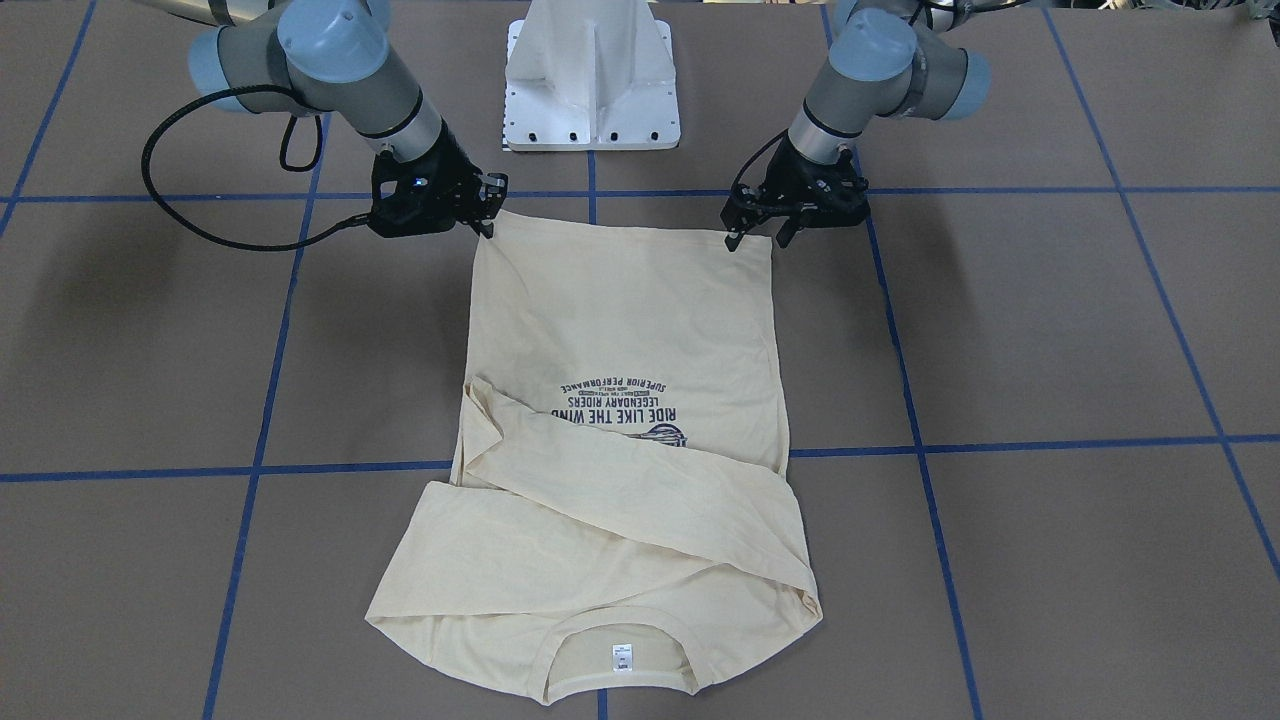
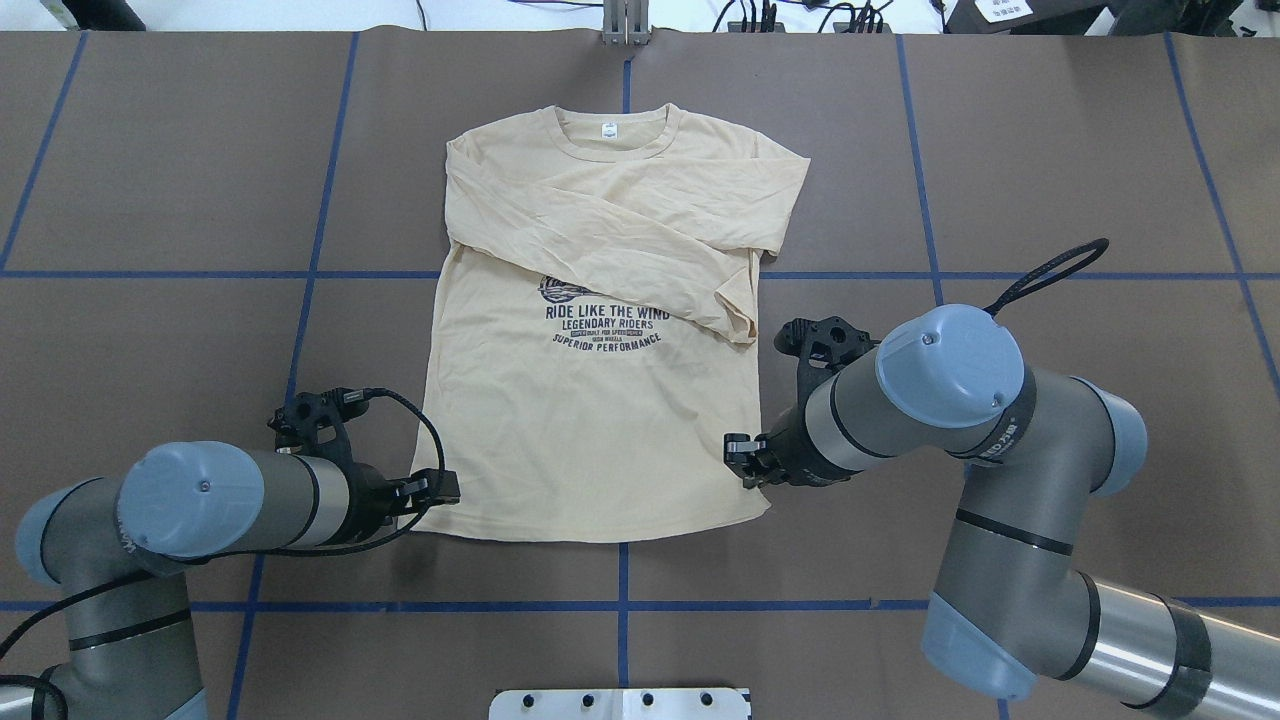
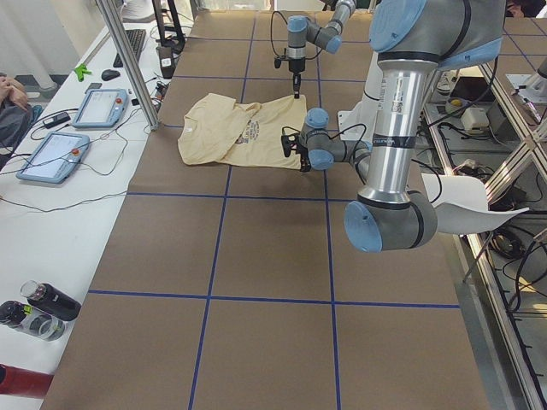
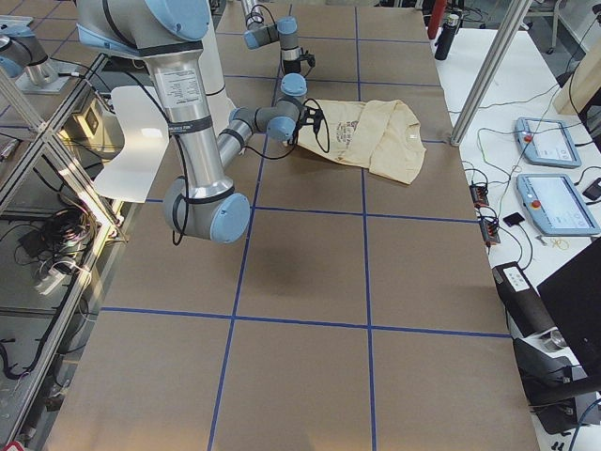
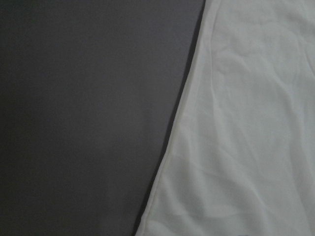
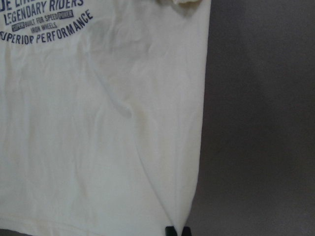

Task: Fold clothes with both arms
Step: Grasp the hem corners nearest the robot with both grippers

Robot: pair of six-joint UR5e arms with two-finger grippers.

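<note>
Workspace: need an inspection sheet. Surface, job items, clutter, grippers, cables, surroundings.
Surface: brown table mat, blue tape grid, flat.
Job's things: T-shirt lies print-up, both sleeves crossed over the chest, collar away from the robot.
Clutter: nothing seen on the mat.
Grippers: left gripper at one hem corner, jaws apart; right gripper at the other corner, jaws shut on it.
Cables: right arm's cable loop hangs off the shirt; left arm's cable arcs beside the shirt's edge.
Surroundings: white pedestal; pendants and bottles on the side bench.
</note>
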